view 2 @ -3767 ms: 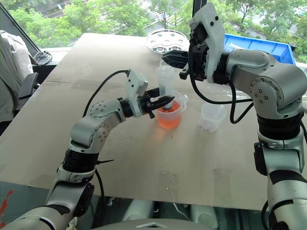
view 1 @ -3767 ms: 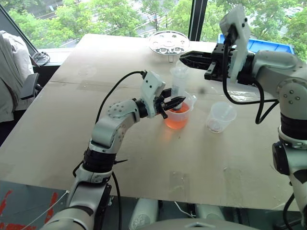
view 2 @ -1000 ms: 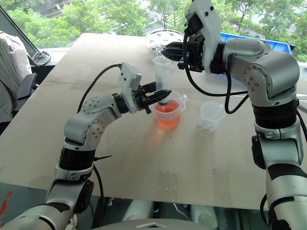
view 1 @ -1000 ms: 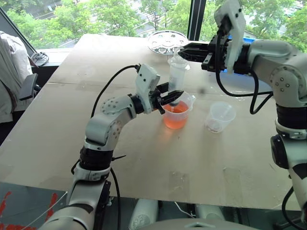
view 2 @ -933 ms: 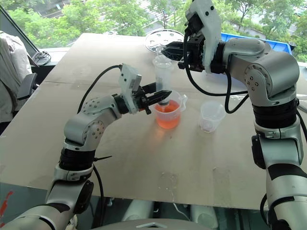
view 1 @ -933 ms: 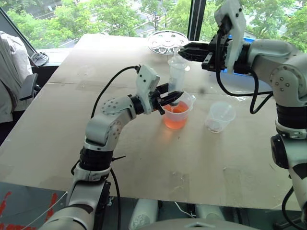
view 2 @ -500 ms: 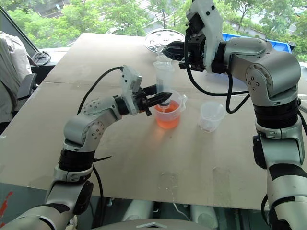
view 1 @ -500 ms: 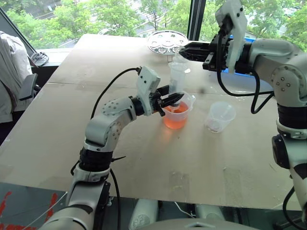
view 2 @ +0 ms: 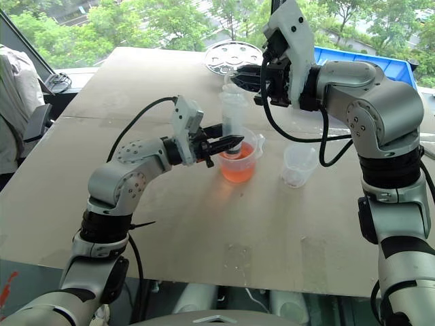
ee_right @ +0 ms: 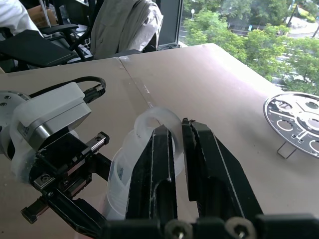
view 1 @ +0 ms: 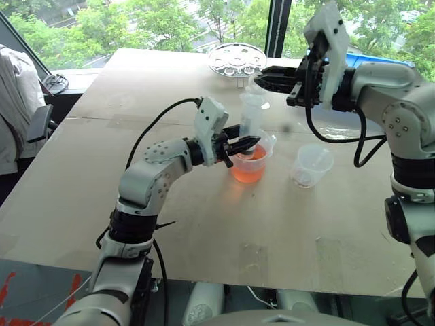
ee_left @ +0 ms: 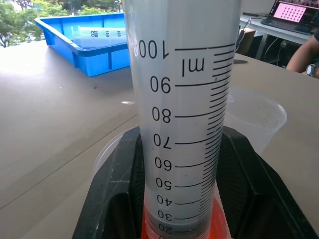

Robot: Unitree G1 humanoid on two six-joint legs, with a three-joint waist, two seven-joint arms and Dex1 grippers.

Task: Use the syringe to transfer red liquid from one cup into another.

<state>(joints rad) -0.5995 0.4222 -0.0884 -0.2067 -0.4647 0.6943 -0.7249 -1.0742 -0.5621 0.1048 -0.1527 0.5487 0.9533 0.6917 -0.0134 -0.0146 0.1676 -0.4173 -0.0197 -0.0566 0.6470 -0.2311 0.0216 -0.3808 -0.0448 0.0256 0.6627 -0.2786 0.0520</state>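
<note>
**Syringe upright in beaker, both pincers on it**

Left pincer (view 1: 250, 142) clamps the syringe (view 1: 251, 117) barrel low down, right at the beaker (view 1: 250, 163) rim. Fingers pressed against both sides of the barrel; left wrist view shows black printed ml graduations between them. Barrel is clear, round plastic, standing near vertical, lower end in the red liquid (view 1: 248, 168).

Right pincer (view 1: 262, 78) sits above, level, pinched on the ring-shaped plunger end (ee_right: 158, 123) at the top of the syringe. Fingers nearly together around the translucent ring.

Beaker: clear plastic, spouted, about half full of translucent orange-red liquid, mid-desk (view 1: 204, 224). Small cup (view 1: 311, 165): clear, tapered, looks empty, near the beaker on its right, not touching. Desk is matte tan board. Round metal perforated disc (view 1: 238, 59) at the far edge; blue plastic tray (view 2: 370, 62) behind the right arm.
</note>
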